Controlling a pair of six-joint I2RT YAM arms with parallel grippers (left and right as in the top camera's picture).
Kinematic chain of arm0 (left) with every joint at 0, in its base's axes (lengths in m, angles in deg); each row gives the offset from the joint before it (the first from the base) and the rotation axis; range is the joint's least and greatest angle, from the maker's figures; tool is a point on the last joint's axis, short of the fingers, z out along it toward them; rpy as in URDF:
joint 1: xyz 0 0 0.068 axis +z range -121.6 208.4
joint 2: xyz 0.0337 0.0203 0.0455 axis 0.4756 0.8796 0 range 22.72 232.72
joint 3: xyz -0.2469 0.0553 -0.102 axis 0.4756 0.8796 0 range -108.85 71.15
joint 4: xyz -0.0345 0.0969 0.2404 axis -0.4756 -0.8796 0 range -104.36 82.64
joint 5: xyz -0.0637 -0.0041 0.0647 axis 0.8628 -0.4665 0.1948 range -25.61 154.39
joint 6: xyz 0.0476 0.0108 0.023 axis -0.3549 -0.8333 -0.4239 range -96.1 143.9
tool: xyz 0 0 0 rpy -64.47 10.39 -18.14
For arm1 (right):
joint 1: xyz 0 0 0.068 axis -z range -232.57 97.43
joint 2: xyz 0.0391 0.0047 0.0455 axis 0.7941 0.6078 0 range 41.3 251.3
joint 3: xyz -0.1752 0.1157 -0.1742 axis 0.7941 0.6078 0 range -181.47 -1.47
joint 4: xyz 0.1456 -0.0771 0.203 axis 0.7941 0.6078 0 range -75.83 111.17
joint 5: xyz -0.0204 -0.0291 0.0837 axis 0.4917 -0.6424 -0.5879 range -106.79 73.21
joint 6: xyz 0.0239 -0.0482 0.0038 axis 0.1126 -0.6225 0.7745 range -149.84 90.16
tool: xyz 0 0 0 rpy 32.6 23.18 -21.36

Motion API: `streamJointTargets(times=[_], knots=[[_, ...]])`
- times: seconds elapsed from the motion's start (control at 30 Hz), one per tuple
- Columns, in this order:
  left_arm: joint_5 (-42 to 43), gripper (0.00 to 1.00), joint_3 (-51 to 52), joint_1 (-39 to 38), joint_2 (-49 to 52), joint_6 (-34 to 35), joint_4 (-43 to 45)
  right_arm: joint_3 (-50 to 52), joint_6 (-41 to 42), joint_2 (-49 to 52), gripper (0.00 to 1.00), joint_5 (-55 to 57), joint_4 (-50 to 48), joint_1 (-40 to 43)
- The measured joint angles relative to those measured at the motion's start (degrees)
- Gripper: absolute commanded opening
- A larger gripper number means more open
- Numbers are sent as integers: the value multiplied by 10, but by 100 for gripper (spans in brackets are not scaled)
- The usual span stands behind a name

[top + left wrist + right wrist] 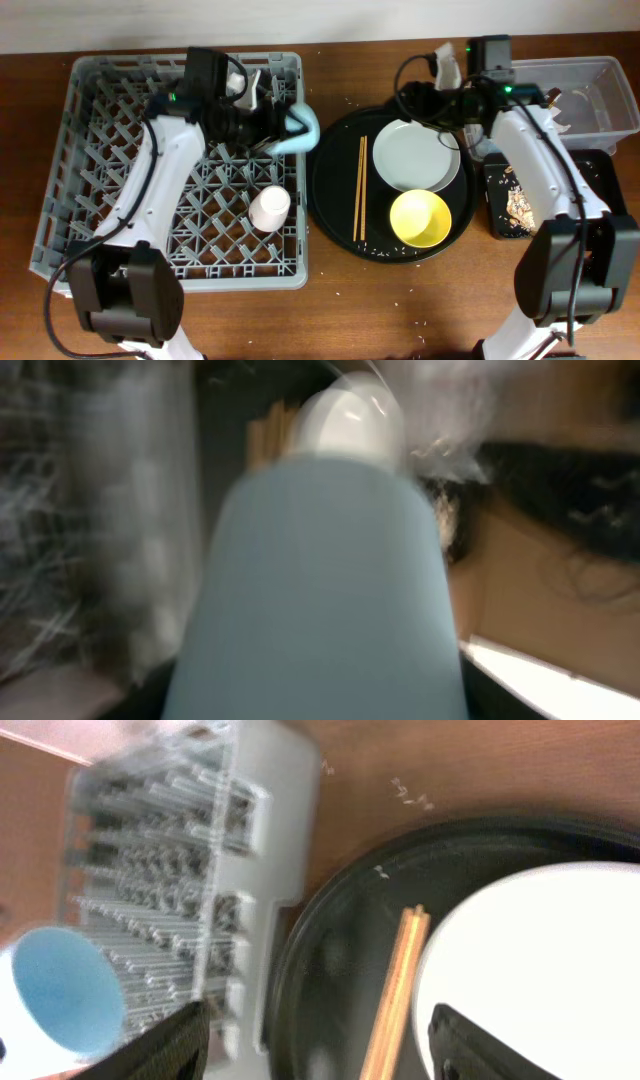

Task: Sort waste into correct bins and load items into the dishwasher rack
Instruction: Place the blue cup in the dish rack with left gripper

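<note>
My left gripper (275, 125) is shut on the light blue cup (302, 130) and holds it on its side over the right edge of the grey dishwasher rack (100, 160). The cup fills the left wrist view (320, 590) and hides the jaws. The pinkish-white cup (270, 207) stands in the rack. My right gripper (415, 100) is open and empty above the far part of the round black tray (335, 215). The pale grey plate (415, 155), yellow bowl (420, 218) and chopsticks (361, 188) lie on that tray.
The clear tub (600, 75) stands at the back right. The shallow black tray (595, 170) in front of it holds brownish food leftovers (520, 205). A white crumpled piece (447, 66) shows behind the right arm. White grains lie scattered on the wooden table.
</note>
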Motion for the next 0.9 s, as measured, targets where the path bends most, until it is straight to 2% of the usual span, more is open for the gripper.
streamJointTargets(times=[0.03, 0.07, 0.13, 0.23, 0.37, 0.43, 0.5, 0.6, 0.77, 0.83, 0.9], knots=[[-111, 43, -74, 0, 7, -13, -105, -7, -10, 0, 71, 10, 14, 12], [-203, 43, -132, -1, 4, -22, -155, -17, -20, 0, 71, 23, 48, 17], [-330, 40, -161, -12, -2, -32, -192, -22, -40, 0, 70, 63, 90, 10], [-388, 40, -164, -58, 55, -41, -172, -23, -45, 0, 70, 101, 122, 6], [-425, 41, -162, -99, 148, -50, -136, -23, -51, 0, 71, 118, 131, 5], [-451, 72, -162, -99, 157, -52, -128, -23, -56, 0, 70, 120, 134, 5], [-462, 84, -162, -99, 162, -56, -124, -23, -58, 0, 71, 122, 136, 5], [-458, 84, -178, -99, 164, -58, -155, -23, -59, 0, 71, 122, 137, 5], [-446, 84, -397, -99, 175, -58, -258, -29, -59, 0, 66, 123, 144, 5], [-410, 81, -479, -99, 174, -58, -301, -76, -59, -10, 61, 129, 188, 6], [-351, 80, -499, -103, 174, -58, -342, -117, -39, -71, 61, 203, 296, 6]])
